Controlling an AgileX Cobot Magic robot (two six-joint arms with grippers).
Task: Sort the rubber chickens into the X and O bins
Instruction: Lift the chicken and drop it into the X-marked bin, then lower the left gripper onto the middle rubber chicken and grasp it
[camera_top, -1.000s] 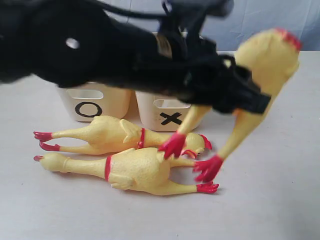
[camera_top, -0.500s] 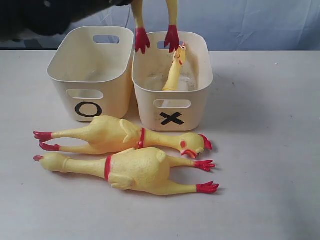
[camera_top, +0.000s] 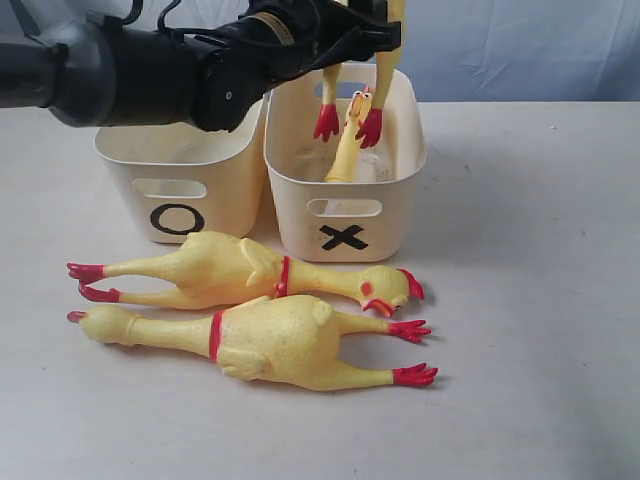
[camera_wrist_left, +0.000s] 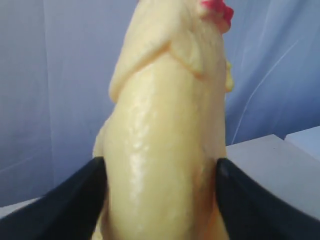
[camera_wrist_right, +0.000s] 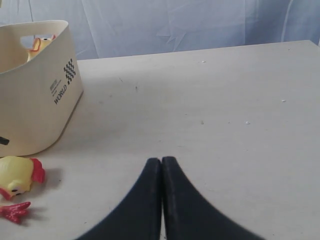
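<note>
Table (camera_top: 530, 300) pale under X bin (camera_top: 296, 226), blue curtain (camera_top: 520, 50) behind

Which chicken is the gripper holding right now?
The large chicken hanging feet-down over the X bin, in the left gripper. The small chicken is inside that bin; two others lie on the table.

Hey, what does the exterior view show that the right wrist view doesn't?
Only the exterior view: the O bin, the X mark, the left pincer clamped on a hanging chicken feet-down over the X bin, and the whole rear chicken and front chicken.
Only the right wrist view: the right pincer, shut, and a printed label on the X bin's side.
Both: the X bin, the small chicken inside it, the rear chicken's head, and the table.
</note>
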